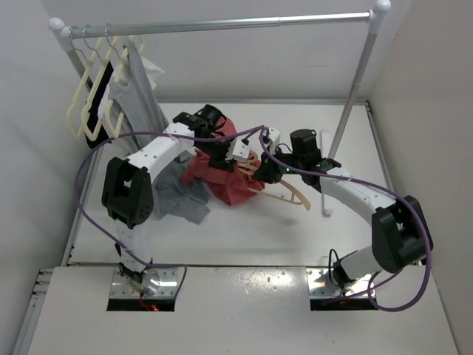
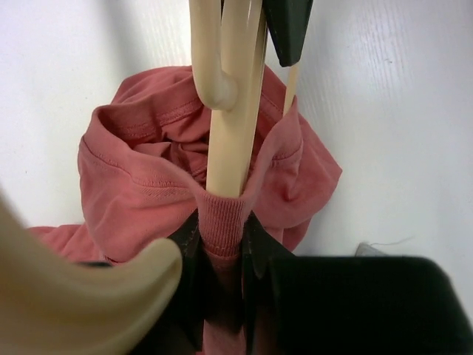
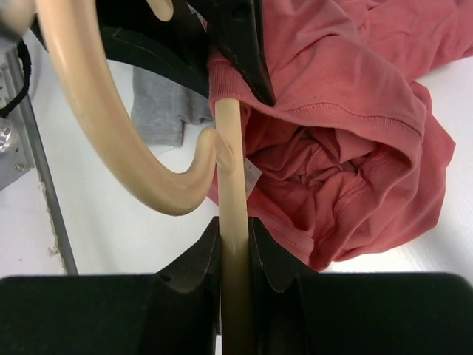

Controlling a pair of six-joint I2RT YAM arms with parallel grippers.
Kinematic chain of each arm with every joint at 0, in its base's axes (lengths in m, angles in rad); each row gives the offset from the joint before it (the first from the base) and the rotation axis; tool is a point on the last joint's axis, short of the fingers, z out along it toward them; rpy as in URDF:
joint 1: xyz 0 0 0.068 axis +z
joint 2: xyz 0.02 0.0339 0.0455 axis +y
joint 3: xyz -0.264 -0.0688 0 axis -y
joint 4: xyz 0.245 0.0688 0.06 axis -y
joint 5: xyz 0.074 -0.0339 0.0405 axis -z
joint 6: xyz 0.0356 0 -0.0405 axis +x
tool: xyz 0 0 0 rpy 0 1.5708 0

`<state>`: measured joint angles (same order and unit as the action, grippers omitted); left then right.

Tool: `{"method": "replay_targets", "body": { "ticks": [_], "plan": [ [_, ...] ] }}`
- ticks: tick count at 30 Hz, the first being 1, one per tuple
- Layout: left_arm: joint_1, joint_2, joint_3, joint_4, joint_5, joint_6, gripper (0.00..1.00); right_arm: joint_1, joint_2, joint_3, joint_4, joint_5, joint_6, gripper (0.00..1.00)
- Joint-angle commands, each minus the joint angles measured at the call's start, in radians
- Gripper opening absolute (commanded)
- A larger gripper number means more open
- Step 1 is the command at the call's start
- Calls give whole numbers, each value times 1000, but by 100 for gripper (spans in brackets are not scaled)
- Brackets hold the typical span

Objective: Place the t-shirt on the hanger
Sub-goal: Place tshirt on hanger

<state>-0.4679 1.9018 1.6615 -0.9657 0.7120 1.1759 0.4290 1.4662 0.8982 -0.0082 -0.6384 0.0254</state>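
Note:
The coral-red t-shirt [image 1: 222, 177] lies bunched on the white table mid-view. My left gripper [image 1: 224, 154] is shut on its ribbed neckband [image 2: 222, 222], with the tan hanger [image 2: 233, 126] running into the neck opening. My right gripper [image 1: 260, 168] is shut on the hanger's bar [image 3: 235, 214], near the hook [image 3: 126, 148]. In the top view the hanger [image 1: 284, 194] sticks out from the shirt toward the right. The shirt's folds show in the right wrist view [image 3: 347, 148]. The hanger's far shoulder is hidden inside the shirt.
A grey garment [image 1: 181, 196] lies left of the shirt. A clothes rail [image 1: 222, 24] spans the back, with cream hangers [image 1: 89, 103] and a grey garment [image 1: 140, 89] hanging at its left end. The rail's right post [image 1: 347, 118] stands close behind my right arm.

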Motion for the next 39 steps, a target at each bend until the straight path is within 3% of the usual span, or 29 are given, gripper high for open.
{"method": "replay_targets", "body": {
  "ticks": [1,5,6,7,10,13,19,21,23,24,26,28,32,39],
  "plan": [
    [-14,6,1,2,73,-30,0,2,-3,39,180,16,50,0],
    [-14,-26,1,-16,61,-16,0,2,40,74,166,16,71,0],
    [-14,-35,1,-31,61,23,0,2,40,93,157,16,71,4],
    [-14,-44,1,-42,41,57,0,-12,51,105,143,16,102,23],
    [-14,-98,-51,-56,-2,174,0,-21,42,136,84,15,134,59],
    [-14,-130,-104,-56,-58,234,0,-21,-32,99,92,37,116,68],
    [-5,-130,-128,-56,-86,258,0,-21,-155,36,129,163,272,80],
    [-5,-139,-128,-56,-86,271,0,-21,-146,36,99,271,349,79],
    [-5,-139,-128,-56,-76,271,0,-21,-95,76,-4,318,373,66],
    [-5,-139,-128,-56,-75,271,0,-21,-13,94,-45,327,373,53],
    [-5,-139,-128,-56,-66,271,0,-21,78,159,-168,327,373,48],
    [-5,-139,-128,-56,-66,271,0,-21,175,188,-213,298,404,48],
    [-5,-159,-140,-47,-66,261,0,-21,206,142,-121,330,513,53],
    [-5,-168,-151,-28,-66,232,0,-9,308,179,-130,299,513,54]
  ]
}}
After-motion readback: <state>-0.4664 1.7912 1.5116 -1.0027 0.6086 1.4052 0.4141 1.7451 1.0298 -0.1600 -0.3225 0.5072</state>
